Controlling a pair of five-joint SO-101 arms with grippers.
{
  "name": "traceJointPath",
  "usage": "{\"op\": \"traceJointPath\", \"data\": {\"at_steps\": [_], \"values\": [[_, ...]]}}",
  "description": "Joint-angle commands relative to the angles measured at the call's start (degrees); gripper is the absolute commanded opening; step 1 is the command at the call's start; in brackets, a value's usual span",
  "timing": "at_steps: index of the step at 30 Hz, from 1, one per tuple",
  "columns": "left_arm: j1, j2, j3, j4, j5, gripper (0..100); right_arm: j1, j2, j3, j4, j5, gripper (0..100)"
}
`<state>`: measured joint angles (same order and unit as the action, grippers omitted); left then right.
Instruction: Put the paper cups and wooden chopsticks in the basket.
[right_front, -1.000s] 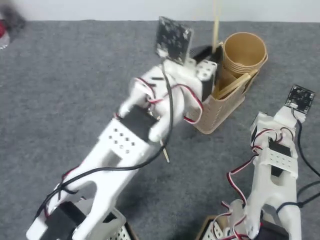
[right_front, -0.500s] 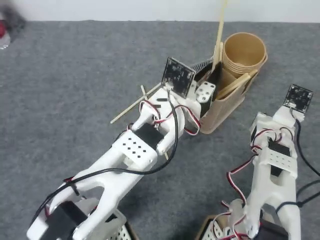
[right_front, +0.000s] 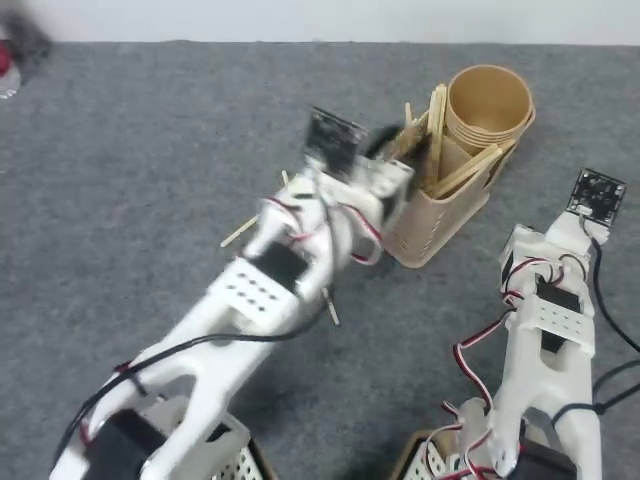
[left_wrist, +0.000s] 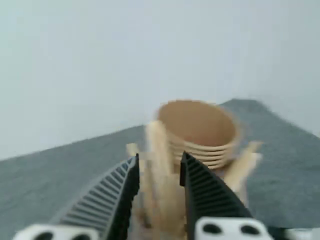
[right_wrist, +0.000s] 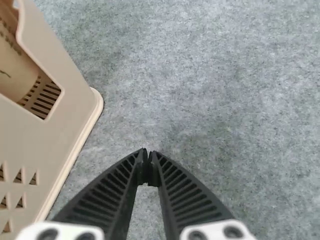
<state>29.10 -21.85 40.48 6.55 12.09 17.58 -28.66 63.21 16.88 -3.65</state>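
Cups (right_front: 488, 100) and several chopsticks (right_front: 437, 120) are in the basket (right_front: 440, 225), at least one stick (right_front: 238, 235) lies on the desk (right_front: 120, 150); left end effector (left_wrist: 157, 175) narrowly open, right end effector (right_wrist: 146, 170) closed.

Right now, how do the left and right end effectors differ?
The left end effector is open, jaws apart; the right end effector is shut, tips touching. The left one faces the basket with its cups and chopsticks; the right one points down at carpet beside the basket. Both have black ridged jaws and hold nothing.
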Motion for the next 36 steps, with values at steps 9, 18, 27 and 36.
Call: {"op": "traceJointPath", "data": {"at_steps": [9, 18, 27, 36], "values": [[-24.53, 8.44, -21.93, 48.35, -25.05, 14, -1.89, -0.84, -0.09, -0.84, 1.14, 1.2], [-23.56, 32.26, -41.19, 61.01, -20.75, 14, -1.89, -0.84, 0.09, -0.84, 1.14, 1.2], [-22.42, 49.41, -53.05, 58.64, -9.76, 20, -1.89, -0.84, 0.09, -1.01, 1.14, 1.2], [-21.89, 61.89, -62.81, 58.99, -8.26, 20, -2.07, -1.1, 0.0, -1.1, 1.14, 1.2]]}}
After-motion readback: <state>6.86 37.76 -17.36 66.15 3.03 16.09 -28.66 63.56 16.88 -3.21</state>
